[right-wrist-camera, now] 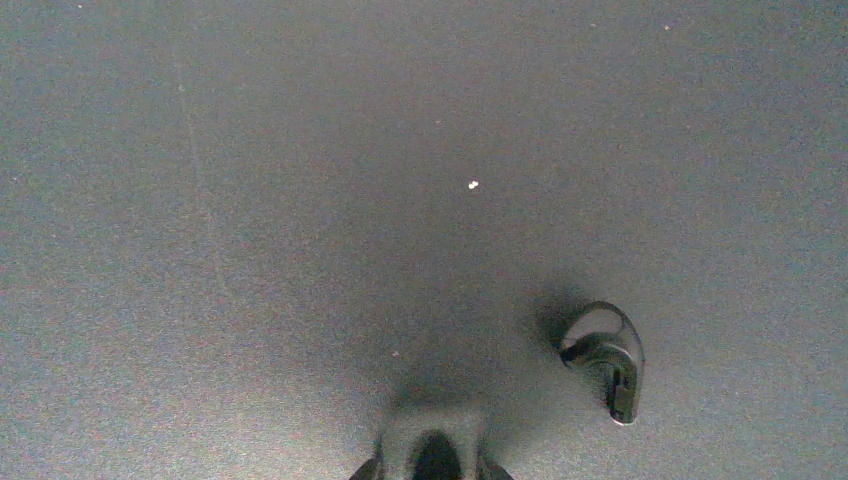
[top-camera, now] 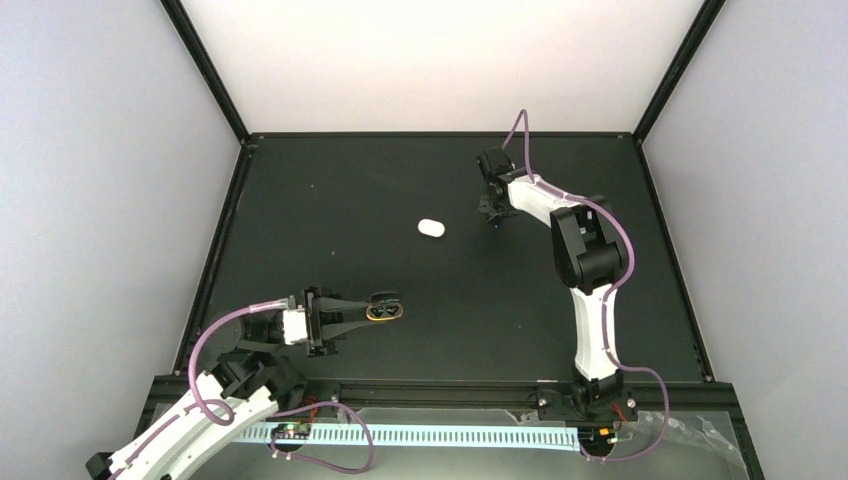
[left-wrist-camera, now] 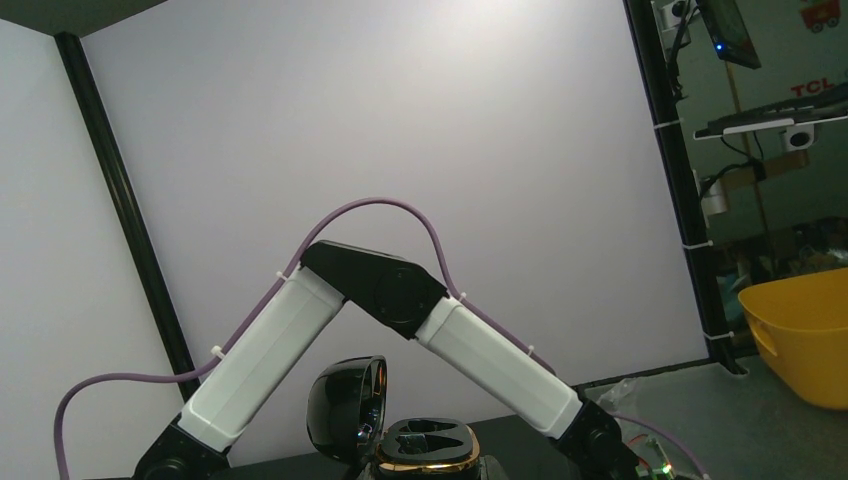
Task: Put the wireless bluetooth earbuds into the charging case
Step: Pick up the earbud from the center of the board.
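**Left gripper clenched on the open charging case; one earbud lies on the table beside the right gripper.**

We see the left gripper (top-camera: 372,312) closed tight on the charging case (left-wrist-camera: 428,452). The case is a dark shell with a gold rim, hinged open so that its glossy black upper half stands up and two dark wells show, and it is held at the near left of the table (top-camera: 330,200). The right gripper (top-camera: 491,207) hangs low over the far right of the table. Only its blurred tips show in its own camera, so we cannot tell how wide it stands or whether it holds anything. Just right of those tips a dark earbud (right-wrist-camera: 603,358) with an ear hook lies on the table. A white oval piece (top-camera: 431,228) lies between the arms, apart from both. Outside the cell we read the red letters "TCL" (left-wrist-camera: 815,88) above a yellow tub (left-wrist-camera: 800,335).
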Motion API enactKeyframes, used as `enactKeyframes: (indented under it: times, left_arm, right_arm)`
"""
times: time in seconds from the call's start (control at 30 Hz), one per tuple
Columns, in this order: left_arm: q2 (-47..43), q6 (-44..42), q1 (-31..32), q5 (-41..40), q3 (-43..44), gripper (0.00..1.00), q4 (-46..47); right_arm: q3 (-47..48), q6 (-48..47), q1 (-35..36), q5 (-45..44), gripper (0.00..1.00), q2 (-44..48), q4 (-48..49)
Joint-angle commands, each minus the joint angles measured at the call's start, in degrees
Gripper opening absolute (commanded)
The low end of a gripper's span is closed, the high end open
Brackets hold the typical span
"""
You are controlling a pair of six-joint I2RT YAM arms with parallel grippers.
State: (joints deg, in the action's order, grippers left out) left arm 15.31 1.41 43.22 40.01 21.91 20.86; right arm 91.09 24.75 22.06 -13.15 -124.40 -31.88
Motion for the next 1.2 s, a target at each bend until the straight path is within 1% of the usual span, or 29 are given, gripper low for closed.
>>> enactKeyframes:
  times: [0.0,0.27,0.77,1.03,1.17]
  left_arm:
    - [-1.0,-0.5,0.4,-0.4,-0.1,0.02,0.4]
    - [-0.9,-0.4,0.4,-0.3,-0.2,0.02,0.8]
    - [-0.7,-0.2,0.5,-0.3,-0.2,0.02,0.9]
    - [-0.5,-0.2,0.5,-0.3,-0.2,0.02,1.0]
    - [-0.4,-0.1,0.5,-0.5,-0.3,0.02,1.0]
  right_arm:
    - [-2.4,0.3,-0.2,0.5,0.23,0.3,-3.4]
    - [-4.1,0.3,-0.2,1.1,0.18,1.3,-2.8]
    - [-9.1,0.8,0.0,2.4,0.01,4.8,0.2]
    - [-13.8,2.6,0.0,5.0,0.01,10.8,4.5]
    - [-19.4,4.2,0.0,9.1,0.01,17.5,11.1]
